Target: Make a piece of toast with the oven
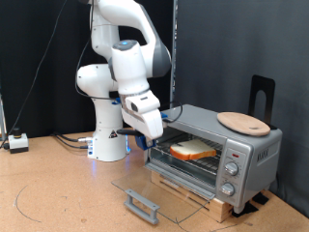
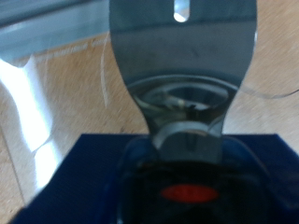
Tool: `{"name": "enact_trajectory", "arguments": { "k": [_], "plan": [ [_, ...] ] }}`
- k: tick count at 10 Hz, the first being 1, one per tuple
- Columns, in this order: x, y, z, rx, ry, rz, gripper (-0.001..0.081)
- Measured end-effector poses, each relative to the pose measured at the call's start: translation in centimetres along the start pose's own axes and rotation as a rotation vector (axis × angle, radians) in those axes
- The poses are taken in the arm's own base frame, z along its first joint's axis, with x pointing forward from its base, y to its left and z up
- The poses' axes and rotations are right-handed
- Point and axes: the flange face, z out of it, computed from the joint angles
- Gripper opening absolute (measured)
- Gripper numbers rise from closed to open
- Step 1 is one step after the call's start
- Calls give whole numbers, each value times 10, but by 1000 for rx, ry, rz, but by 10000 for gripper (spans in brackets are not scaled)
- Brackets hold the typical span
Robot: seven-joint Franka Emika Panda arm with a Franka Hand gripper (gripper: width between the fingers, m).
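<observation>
The piece of toast (image 1: 194,149) lies on the rack inside the oven (image 1: 214,152), whose glass door hangs open. The gripper (image 1: 154,135) hovers just left of it; its fingers are half spread, most likely closed on something. The bread looks light and crumbly, best held gently by its crust.

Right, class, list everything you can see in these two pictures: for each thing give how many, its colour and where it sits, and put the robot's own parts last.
oven: one, silver-grey, on a wooden base at the exterior view's right, glass door dropped open.
piece of toast: one, pale face with orange-brown crust, on the rack inside the oven.
knobs: two, silver, stacked on the oven's front panel.
wooden plate: one, tan, on top of the oven.
small box: one, black and white, at the exterior view's left edge.
table: one, brown, under everything.
robot arm: one, white, left of the oven.
end effector: one, white and dark, at the oven's open mouth beside the toast; the wrist view shows a grey slotted piece at it.
</observation>
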Motion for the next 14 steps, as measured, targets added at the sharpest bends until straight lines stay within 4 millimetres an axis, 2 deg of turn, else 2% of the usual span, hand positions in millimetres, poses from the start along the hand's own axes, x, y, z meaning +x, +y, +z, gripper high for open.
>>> {"name": "enact_trajectory", "arguments": {
  "k": [4, 6, 8, 9, 12, 14],
  "plan": [
    [-11, 2, -56, 31, 106, 6, 397],
    [-17, 0, -75, 42, 109, -1, 397],
    [-15, -4, -71, 64, 113, -21, 397],
    [-8, -13, -68, 110, 120, -68, 397],
    [15, -51, -64, 238, 126, -212, 397],
    [31, -76, -60, 255, 106, -268, 397]
  ]
}}
